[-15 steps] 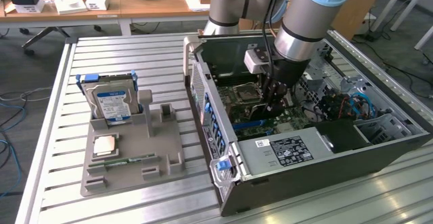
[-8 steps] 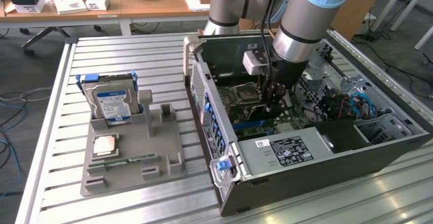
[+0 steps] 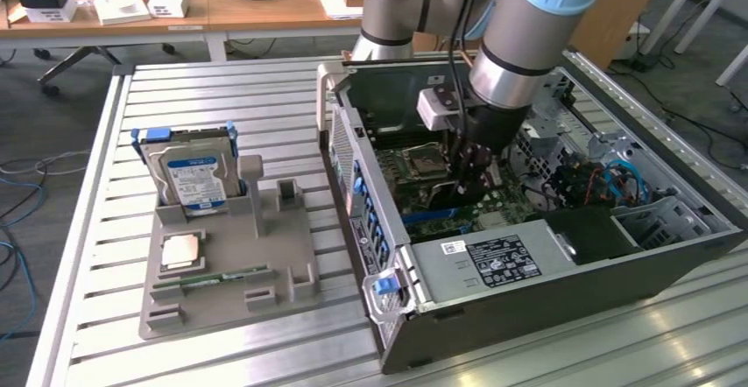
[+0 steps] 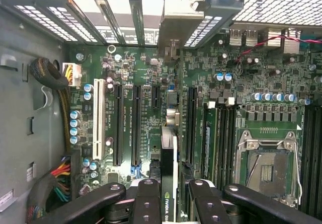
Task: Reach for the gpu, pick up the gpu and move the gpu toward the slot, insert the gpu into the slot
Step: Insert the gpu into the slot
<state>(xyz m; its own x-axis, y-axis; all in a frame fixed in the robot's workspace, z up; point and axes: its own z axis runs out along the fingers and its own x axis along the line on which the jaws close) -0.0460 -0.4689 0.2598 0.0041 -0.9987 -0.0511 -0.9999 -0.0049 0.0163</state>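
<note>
Inside the open grey metal computer case [image 3: 654, 264], black jointed fingers [image 4: 146, 199] clamp the thin gpu [image 4: 168, 183] edge-on above the green motherboard [image 4: 146, 78], beside a long black plastic slot [image 4: 190, 123]

Green motherboard [image 4: 151, 83], blue-labelled silver hard drive [image 3: 196, 179], black fingers [image 4: 151, 204]

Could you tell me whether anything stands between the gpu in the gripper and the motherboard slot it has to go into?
Nothing visible does. The gripper holds the gpu edge-on above the motherboard, inside the open computer case. In the wrist view the long slot beside the card lies bare, with no cable or part across it.
</note>
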